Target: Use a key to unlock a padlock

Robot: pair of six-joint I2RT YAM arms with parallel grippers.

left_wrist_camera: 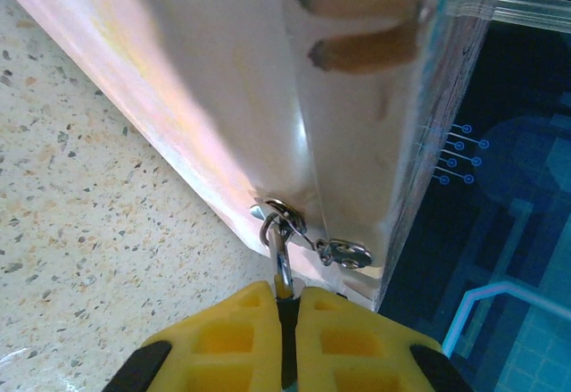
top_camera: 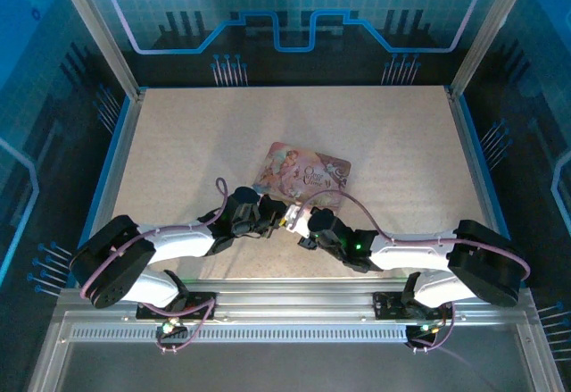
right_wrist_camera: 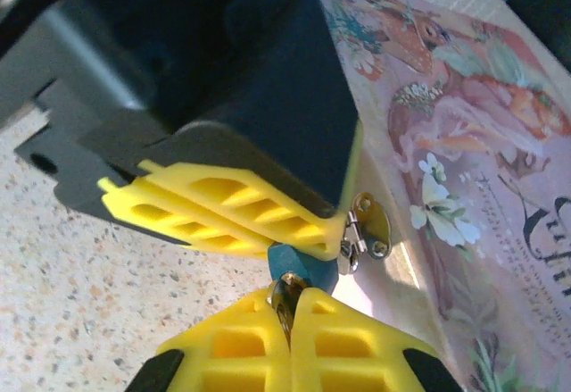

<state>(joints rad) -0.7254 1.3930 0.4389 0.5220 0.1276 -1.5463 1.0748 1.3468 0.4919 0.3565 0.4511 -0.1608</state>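
A: Where is the padlock (right_wrist_camera: 302,269)?
B: Lower middle of the right wrist view, beside the pink box (right_wrist_camera: 464,142), pinched by the left gripper (left_wrist_camera: 285,298).
A: And the right gripper (right_wrist_camera: 287,310)?
B: Closed narrow on the key (right_wrist_camera: 282,294), its tip at the padlock.

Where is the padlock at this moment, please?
In the right wrist view the padlock sits low at centre, gripped by the left hand, just above the right hand and beside the clasp of the pink box.
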